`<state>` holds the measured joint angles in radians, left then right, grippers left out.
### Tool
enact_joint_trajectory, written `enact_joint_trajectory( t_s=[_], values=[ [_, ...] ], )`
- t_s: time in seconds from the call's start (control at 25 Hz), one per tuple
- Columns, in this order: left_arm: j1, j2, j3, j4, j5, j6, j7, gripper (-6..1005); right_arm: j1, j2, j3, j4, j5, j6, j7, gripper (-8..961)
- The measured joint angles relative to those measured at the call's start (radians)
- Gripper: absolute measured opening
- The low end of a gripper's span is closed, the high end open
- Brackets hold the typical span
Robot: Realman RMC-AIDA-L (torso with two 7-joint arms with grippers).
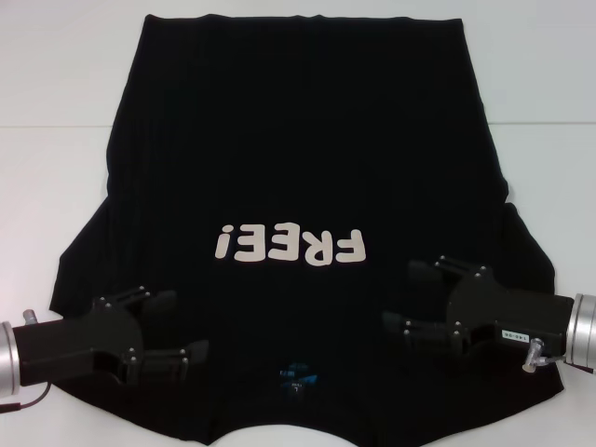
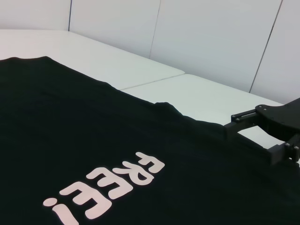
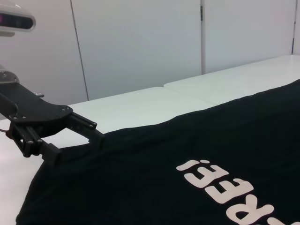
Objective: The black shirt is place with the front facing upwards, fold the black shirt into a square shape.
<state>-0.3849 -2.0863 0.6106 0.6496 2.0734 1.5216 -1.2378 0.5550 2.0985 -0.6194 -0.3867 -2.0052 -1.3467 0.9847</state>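
Observation:
The black shirt (image 1: pixel 298 149) lies flat and front up on the white table, with its neck label (image 1: pixel 298 377) at the near edge. Its off-white "FREE!" lettering (image 1: pixel 289 247) reads upside down from the head view. My left gripper (image 1: pixel 186 326) is open, low over the shirt's near left shoulder. My right gripper (image 1: pixel 402 295) is open, low over the near right shoulder. The left wrist view shows the shirt (image 2: pixel 93 140) and the right gripper (image 2: pixel 251 140). The right wrist view shows the shirt (image 3: pixel 164 187) and the left gripper (image 3: pixel 75 145). Neither holds fabric.
The white table (image 1: pixel 56 140) has a seam running across under the shirt's far part. White wall panels (image 3: pixel 140 47) stand behind the table. The shirt's hem lies at the far edge of the head view.

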Motion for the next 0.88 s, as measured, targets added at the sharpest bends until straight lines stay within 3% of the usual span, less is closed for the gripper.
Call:
enact_joint_trajectory(
  t_s=[0.48, 0.64, 0.76, 0.88],
  values=[
    [0.000, 0.000, -0.002, -0.003, -0.005, -0.003, -0.010, 949, 0.002, 0.000, 0.000, 0.000, -0.001, 0.001, 0.000, 915],
    [-0.008, 0.002, -0.025, -0.005, -0.008, -0.010, -0.144, 949, 0.003, 0.000, 0.000, 0.002, 0.000, 0.002, 0.000, 914],
    [-0.028, 0.022, -0.082, -0.006, -0.007, -0.018, -0.356, 948, 0.005, 0.000, 0.000, 0.004, 0.001, 0.001, 0.001, 915],
    [-0.050, 0.064, -0.114, -0.008, -0.006, -0.022, -0.573, 948, 0.009, 0.000, 0.000, 0.012, 0.000, -0.001, 0.001, 915]
  ],
)
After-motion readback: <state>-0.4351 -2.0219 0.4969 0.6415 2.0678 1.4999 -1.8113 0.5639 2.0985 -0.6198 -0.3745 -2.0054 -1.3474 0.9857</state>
